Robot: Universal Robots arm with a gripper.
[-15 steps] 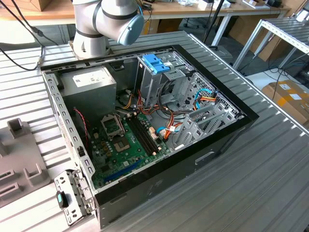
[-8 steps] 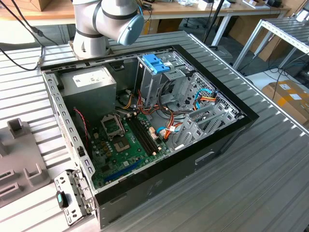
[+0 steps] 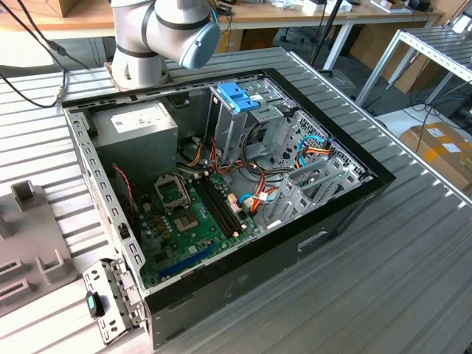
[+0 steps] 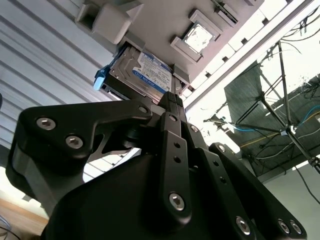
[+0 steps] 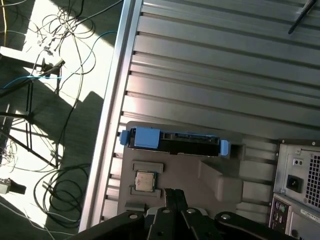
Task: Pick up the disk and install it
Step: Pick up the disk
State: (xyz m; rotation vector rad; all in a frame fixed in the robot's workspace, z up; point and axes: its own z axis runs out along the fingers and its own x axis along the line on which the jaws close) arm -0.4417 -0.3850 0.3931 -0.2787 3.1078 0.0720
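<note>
The disk stands on its edge in a slot of a grey fixture plate, with a blue rail at each end. In the second wrist view the disk shows its white and blue label and silver body. My black gripper is shut with nothing in it, and it hovers clear of the disk, over the fixture plate. In the second wrist view the gripper points at the disk's edge. The open computer case lies on its side on the ribbed metal table.
Inside the case, a drive cage with a blue plastic top stands beside a grey power supply and the green motherboard. A small chip sits in the fixture plate. Cables lie on the floor past the table edge.
</note>
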